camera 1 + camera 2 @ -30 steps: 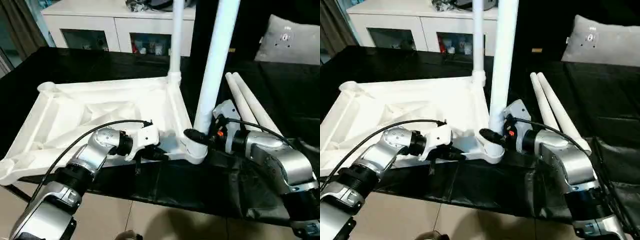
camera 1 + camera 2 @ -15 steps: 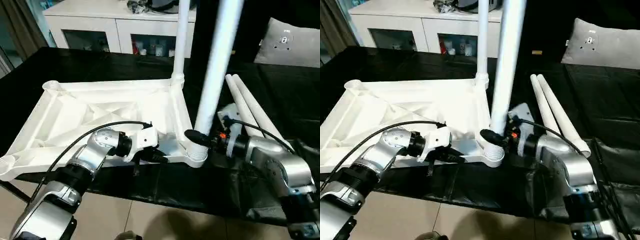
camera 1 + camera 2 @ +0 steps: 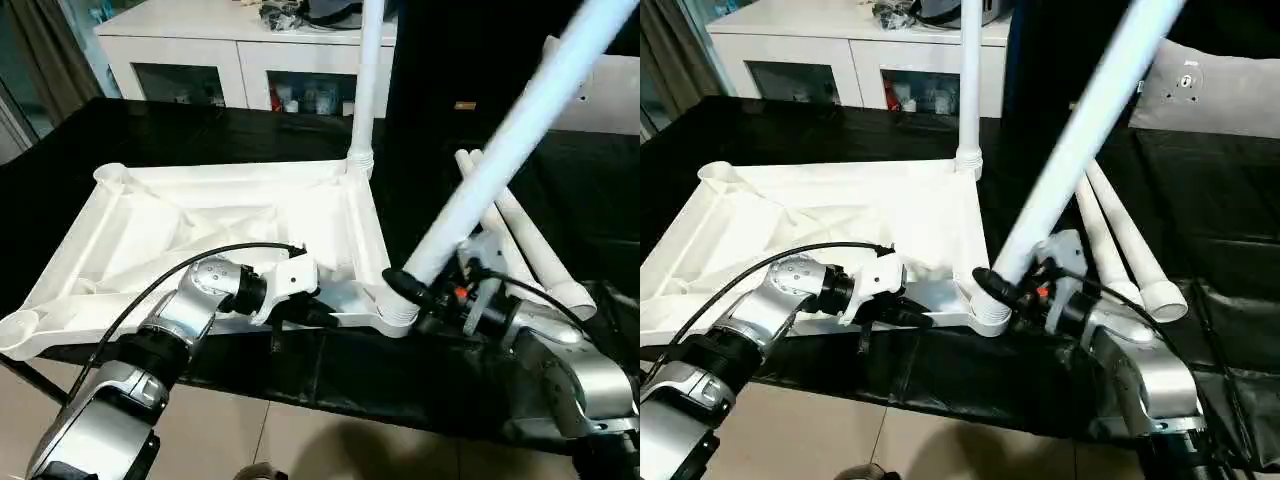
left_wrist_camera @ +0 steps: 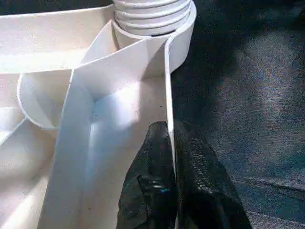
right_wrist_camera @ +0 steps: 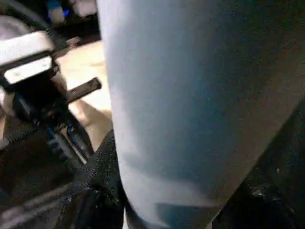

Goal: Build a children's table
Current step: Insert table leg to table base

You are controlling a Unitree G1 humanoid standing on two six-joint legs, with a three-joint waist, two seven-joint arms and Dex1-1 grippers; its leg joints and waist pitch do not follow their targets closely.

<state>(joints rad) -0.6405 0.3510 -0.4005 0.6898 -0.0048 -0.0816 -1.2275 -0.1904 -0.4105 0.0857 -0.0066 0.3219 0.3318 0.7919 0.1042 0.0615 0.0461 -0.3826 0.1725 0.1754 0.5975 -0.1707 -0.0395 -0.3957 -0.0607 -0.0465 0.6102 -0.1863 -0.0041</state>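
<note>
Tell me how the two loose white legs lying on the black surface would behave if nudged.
The two loose legs are round and smooth, so they would probably roll on the black surface. Their taper suggests they would curve rather than roll straight. They look like hollow plastic, so likely light and stiff.

head cameras look down over the table top (image 3: 200, 215); wrist cameras sit close.

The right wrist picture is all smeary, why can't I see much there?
In the right wrist view the leg is so close to the camera that it looks soft and grey; in the left eye view the same leg looks sharp, bright white and slanted.
</note>
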